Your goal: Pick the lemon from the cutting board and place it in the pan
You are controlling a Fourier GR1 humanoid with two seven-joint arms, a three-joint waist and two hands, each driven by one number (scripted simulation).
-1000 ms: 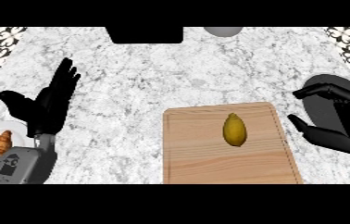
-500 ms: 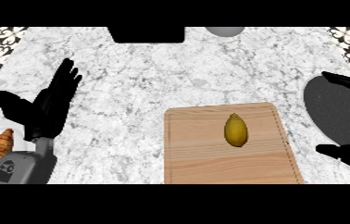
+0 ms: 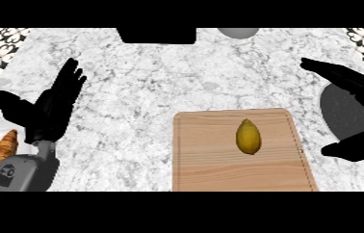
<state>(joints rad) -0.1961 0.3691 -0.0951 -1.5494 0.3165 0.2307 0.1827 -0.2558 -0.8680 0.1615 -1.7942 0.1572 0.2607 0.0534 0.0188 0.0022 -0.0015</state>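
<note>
A yellow lemon [image 3: 248, 136] lies on the wooden cutting board [image 3: 210, 162] in the lower middle, with nothing touching it. At the right edge a dark grey round shape, apparently the pan [image 3: 343, 110], is cut off by the frame. My right hand [image 3: 334, 76] is open and spread wide around it. Its fingers stretch above the pan and its thumb [image 3: 345, 150] lies below, to the right of the board. My left hand [image 3: 53, 107] rests open at the far left, fingers up, well away from the lemon.
A black block [image 3: 156, 35] and a grey round object [image 3: 238, 32] sit at the counter's far edge. A croissant [image 3: 8, 143] shows at the left edge beside my left forearm. Marble counter lies bare between my left hand and the board.
My right hand has opened out from a curled pose. Its fingers swung toward the far side and uncovered the grey pan. The lemon, board and left hand have stayed where they were.
</note>
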